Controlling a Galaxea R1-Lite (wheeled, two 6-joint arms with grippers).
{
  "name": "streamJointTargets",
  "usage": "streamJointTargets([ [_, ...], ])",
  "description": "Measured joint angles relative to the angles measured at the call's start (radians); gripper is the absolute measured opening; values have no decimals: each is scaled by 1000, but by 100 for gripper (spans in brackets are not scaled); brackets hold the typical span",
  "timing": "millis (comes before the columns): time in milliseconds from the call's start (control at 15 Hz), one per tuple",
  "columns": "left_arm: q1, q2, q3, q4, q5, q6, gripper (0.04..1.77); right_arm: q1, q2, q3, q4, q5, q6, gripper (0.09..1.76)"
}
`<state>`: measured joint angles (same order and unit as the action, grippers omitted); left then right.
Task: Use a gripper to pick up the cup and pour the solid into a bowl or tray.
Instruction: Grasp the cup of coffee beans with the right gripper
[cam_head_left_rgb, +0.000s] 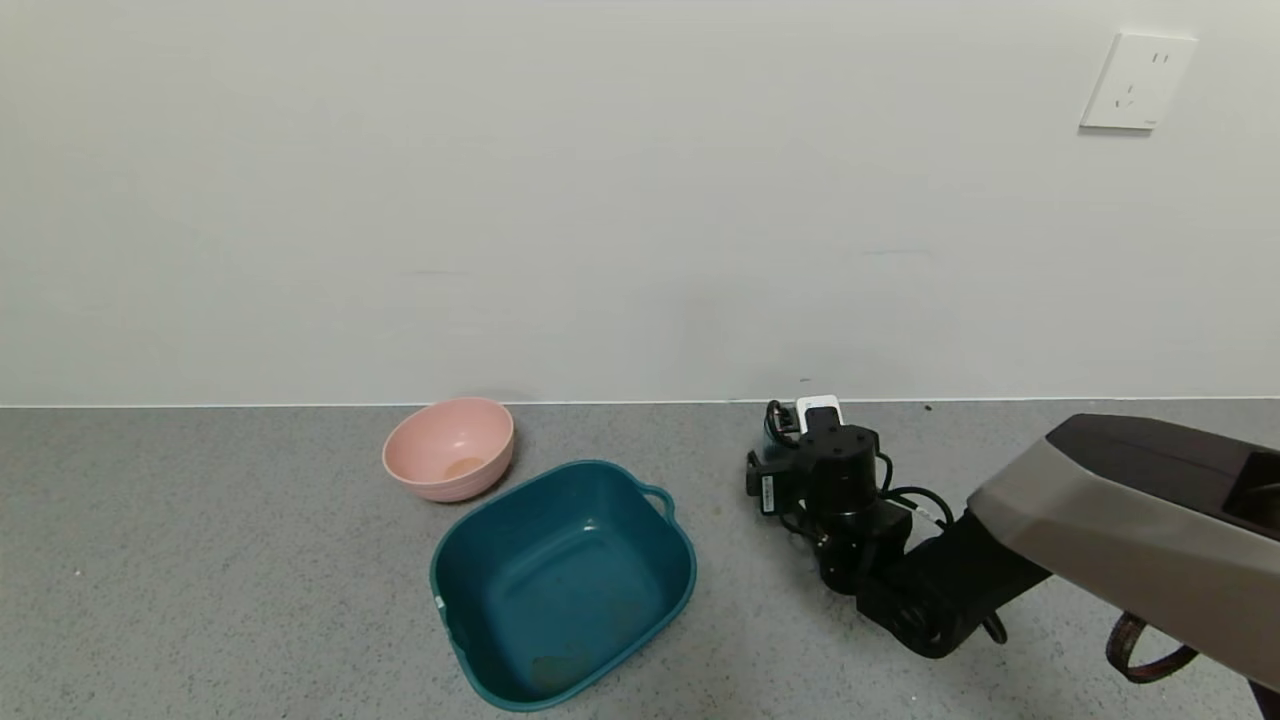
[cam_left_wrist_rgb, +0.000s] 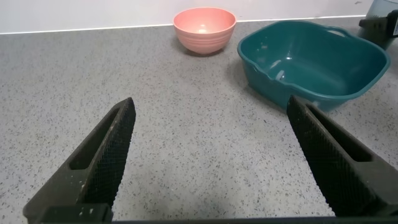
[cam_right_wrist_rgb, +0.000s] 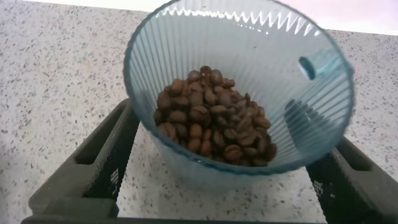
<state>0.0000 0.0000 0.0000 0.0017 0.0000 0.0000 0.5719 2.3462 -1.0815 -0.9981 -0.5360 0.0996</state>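
- Cup (cam_right_wrist_rgb: 249, 81): translucent blue-grey, finely ribbed.
- Beans (cam_right_wrist_rgb: 211, 121): dark brown.
- Tub (cam_head_left_rgb: 563, 580): teal.
- Bowl (cam_head_left_rgb: 449, 447): pink.
- Bench (cam_head_left_rgb: 200, 560): grey, speckled.
- Right pincer (cam_right_wrist_rgb: 217, 171): black, mesh-textured pads.
- Wall (cam_head_left_rgb: 600, 200): white.

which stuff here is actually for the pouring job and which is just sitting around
For the job: right gripper, around the cup; the beans inside it; teal tub to pour into.

Just there: pink bowl beside the tub; left gripper, open and idle over the counter; wall socket.

No text seems readable on anything in view
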Motion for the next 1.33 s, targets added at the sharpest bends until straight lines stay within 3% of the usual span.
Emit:
streamJointTargets([
  [933, 0, 0, 0, 0, 0, 0, 175, 15, 54, -5, -54, -9, -2, 171],
  [1067, 0, 0, 0, 0, 0, 0, 175, 13, 54, -4, -54, -7, -2, 142],
  [1333, 0, 0, 0, 0, 0, 0, 175, 5, 53, -1, -55, -7, -3, 133],
])
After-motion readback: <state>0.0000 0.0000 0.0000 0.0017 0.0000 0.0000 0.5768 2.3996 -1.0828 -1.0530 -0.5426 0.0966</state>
